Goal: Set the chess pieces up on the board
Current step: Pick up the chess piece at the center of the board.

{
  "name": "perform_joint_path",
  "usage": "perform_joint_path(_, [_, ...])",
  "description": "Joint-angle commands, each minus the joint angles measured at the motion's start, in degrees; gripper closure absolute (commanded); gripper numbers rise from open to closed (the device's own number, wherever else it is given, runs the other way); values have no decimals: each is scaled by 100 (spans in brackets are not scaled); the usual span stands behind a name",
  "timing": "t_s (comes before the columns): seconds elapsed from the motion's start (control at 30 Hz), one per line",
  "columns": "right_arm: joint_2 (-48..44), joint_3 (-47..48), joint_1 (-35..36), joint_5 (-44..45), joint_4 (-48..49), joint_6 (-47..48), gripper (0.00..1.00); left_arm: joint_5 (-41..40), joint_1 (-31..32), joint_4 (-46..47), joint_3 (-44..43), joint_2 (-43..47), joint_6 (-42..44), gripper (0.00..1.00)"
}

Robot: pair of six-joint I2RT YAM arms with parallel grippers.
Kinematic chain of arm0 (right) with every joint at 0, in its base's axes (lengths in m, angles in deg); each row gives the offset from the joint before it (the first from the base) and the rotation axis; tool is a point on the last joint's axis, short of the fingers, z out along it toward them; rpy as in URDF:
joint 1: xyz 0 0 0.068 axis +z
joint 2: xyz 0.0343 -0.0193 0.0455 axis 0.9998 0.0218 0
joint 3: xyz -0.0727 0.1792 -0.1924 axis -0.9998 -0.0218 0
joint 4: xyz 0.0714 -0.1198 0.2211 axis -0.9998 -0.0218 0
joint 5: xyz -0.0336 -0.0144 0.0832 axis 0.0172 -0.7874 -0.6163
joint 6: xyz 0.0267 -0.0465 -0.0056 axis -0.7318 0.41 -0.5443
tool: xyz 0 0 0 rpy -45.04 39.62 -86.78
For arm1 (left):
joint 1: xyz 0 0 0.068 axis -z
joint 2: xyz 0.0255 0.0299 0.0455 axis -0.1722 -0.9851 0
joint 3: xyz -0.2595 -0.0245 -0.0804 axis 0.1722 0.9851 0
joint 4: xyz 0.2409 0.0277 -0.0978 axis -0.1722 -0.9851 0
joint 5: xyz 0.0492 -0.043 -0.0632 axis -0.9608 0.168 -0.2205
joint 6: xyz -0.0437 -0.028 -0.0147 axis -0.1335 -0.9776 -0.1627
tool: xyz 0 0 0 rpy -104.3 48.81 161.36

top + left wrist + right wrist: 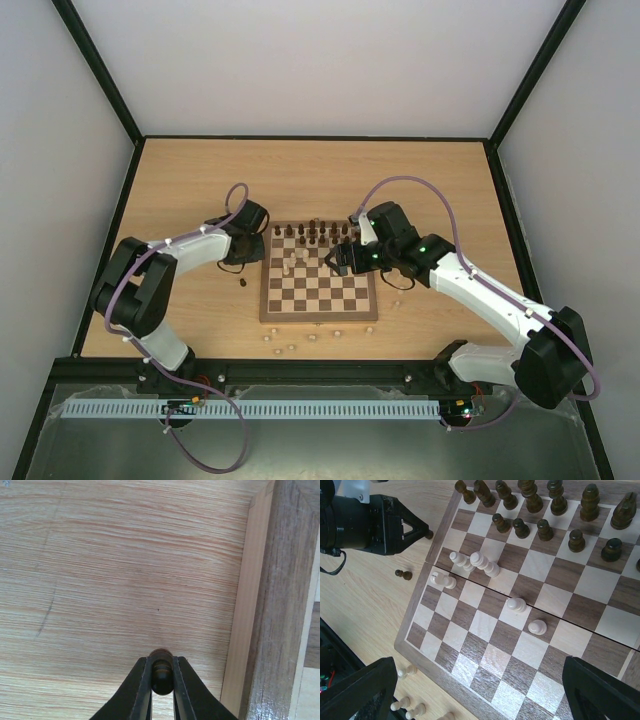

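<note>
The board lies mid-table, its border also showing in the left wrist view and the right wrist view. Dark chess pieces stand on its two far rows. A few pale pieces stand or lie on the left-centre squares. My left gripper is shut on a dark piece just off the board's left edge, low over the table. My right gripper hangs open above the board's middle, nothing between its fingers.
One dark pawn stands on the table left of the board. Several pale pieces lie scattered along the board's near edge, and a few more to its right. Both arms reach in from the near corners.
</note>
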Motion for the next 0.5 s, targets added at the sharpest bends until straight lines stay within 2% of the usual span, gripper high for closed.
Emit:
perform_joint_path(0.0, [29, -64, 19, -64, -16, -31, 9, -27, 60, -186, -161, -41, -33, 96])
perform_joint_path(0.23, [-90, -36, 19, 95, -61, -43, 9, 72, 457, -956, -938, 328, 77, 95])
perform_joint_path(0.47, [-154, -22, 19, 275, -109, -57, 9, 103, 779, -1265, -1650, -12, 228, 92])
